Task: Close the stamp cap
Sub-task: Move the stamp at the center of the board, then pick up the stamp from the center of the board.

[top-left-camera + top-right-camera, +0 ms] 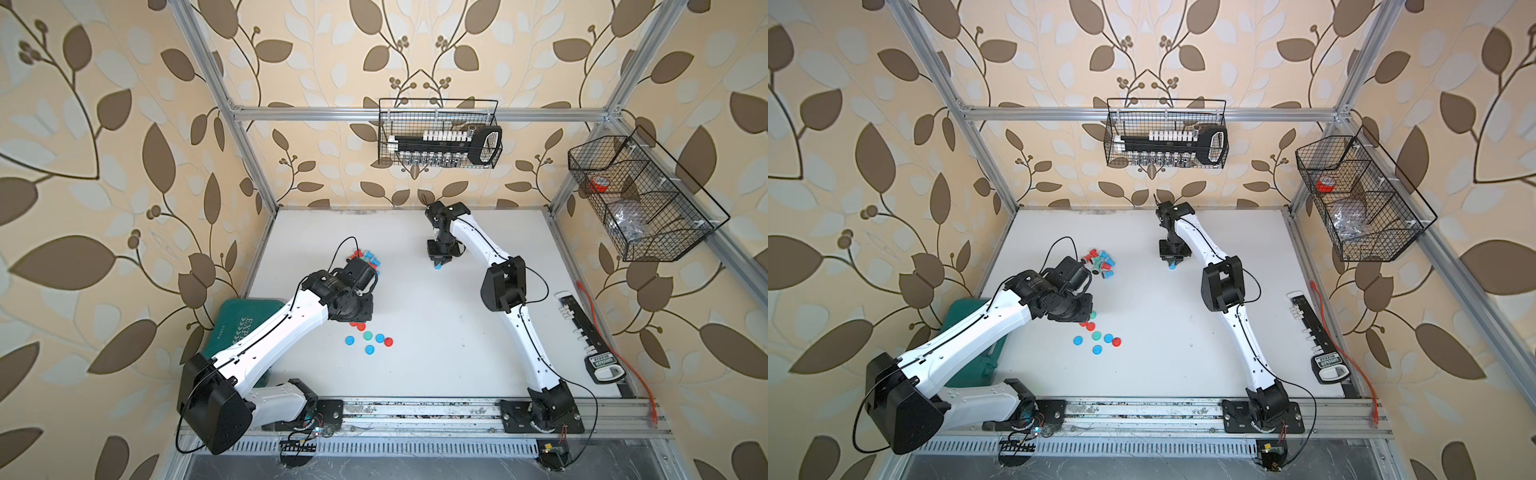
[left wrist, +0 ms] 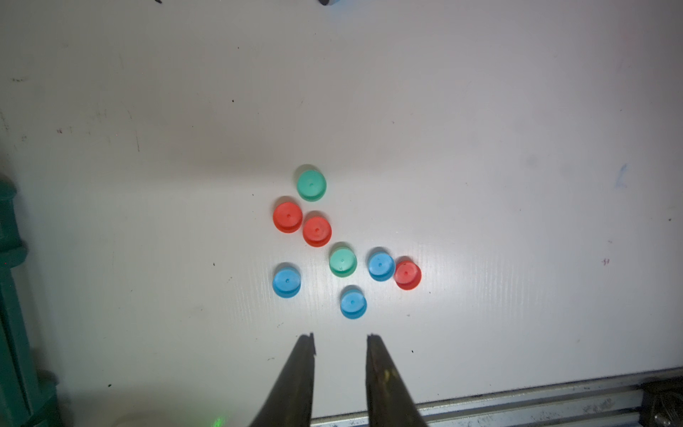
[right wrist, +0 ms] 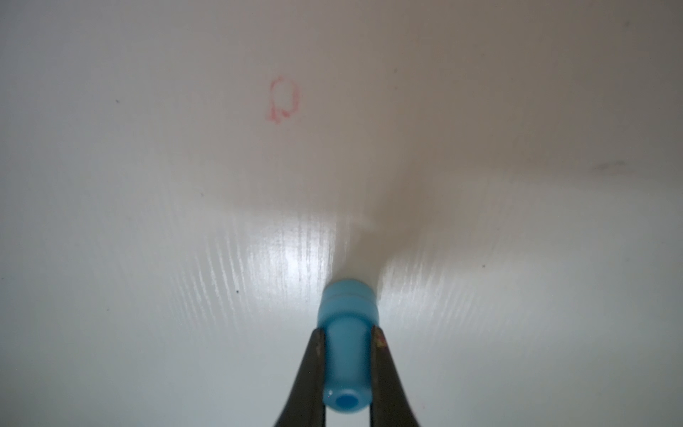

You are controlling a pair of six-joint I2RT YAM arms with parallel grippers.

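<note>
My right gripper [image 3: 347, 332] is shut on the narrow body of a blue stamp [image 3: 347, 314], whose wide end points down at the white table [image 3: 148, 258]. In both top views this stamp [image 1: 438, 266] [image 1: 1172, 266] hangs at the table's back middle. Several loose red, green and blue caps [image 2: 342, 261] lie flat on the table under the left wrist. The nearest is a blue cap [image 2: 353, 303], just ahead of my left gripper [image 2: 340, 336]. That gripper is open a little and holds nothing. A pile of stamps [image 1: 368, 259] [image 1: 1102, 262] lies behind the left wrist.
A green case [image 1: 237, 320] lies at the table's left edge under the left arm. A black socket rail [image 1: 582, 324] and an orange cable [image 1: 615, 353] run along the right edge. A red ink mark [image 3: 282, 100] is on the table ahead of the stamp. Wire baskets [image 1: 440, 133] hang on the walls.
</note>
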